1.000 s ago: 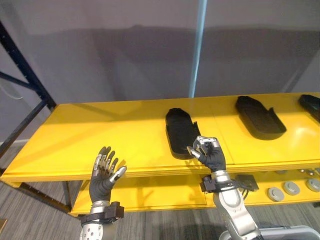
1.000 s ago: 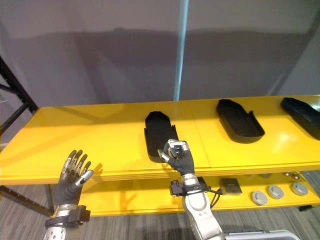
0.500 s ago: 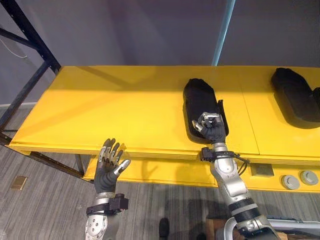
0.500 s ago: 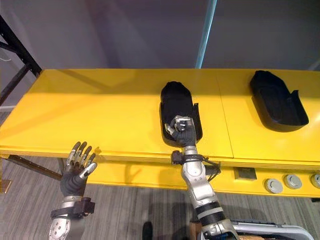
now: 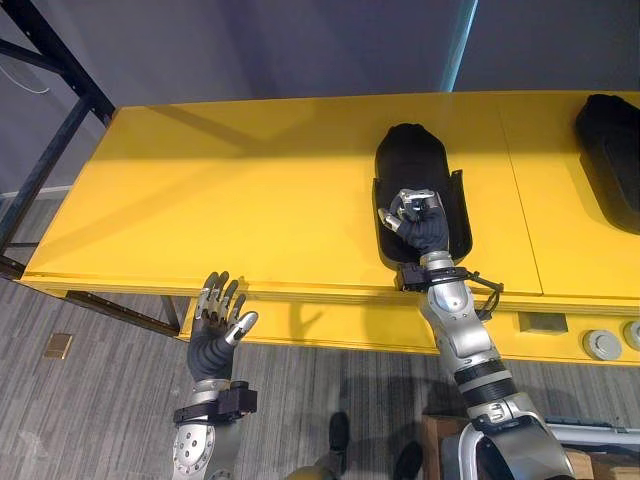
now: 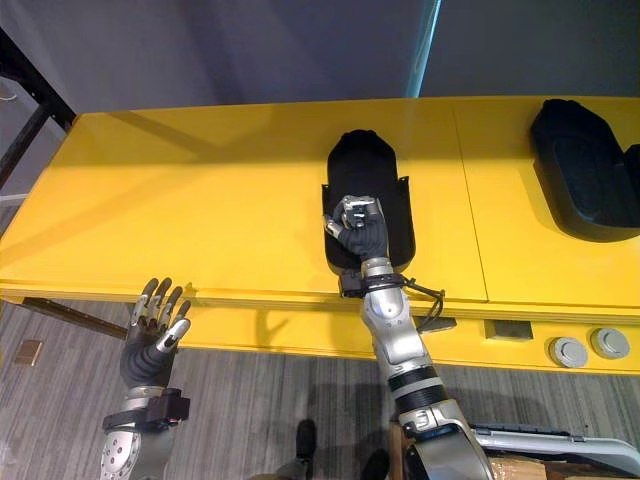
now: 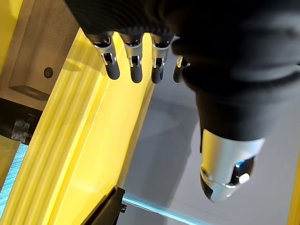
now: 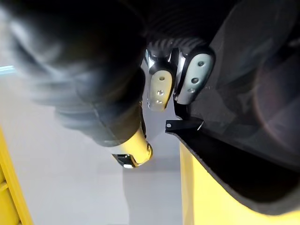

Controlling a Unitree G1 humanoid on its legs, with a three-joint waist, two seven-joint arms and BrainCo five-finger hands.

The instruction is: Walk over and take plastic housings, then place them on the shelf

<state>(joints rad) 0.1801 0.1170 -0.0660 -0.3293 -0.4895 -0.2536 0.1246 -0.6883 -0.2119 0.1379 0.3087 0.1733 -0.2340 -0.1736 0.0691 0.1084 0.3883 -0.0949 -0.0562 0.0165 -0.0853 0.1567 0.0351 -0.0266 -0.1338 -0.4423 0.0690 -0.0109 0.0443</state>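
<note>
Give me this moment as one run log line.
right hand: curled shut, empty, over plastic housing | plastic housing: lying on yellow shelf | left hand: open, idle, below shelf front | second housing: further right on shelf

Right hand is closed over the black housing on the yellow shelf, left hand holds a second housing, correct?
Not quite. The left hand holds nothing: it is open in front of the yellow shelf, as the left wrist view shows. The right hand is closed and empty, over the black housing.
</note>
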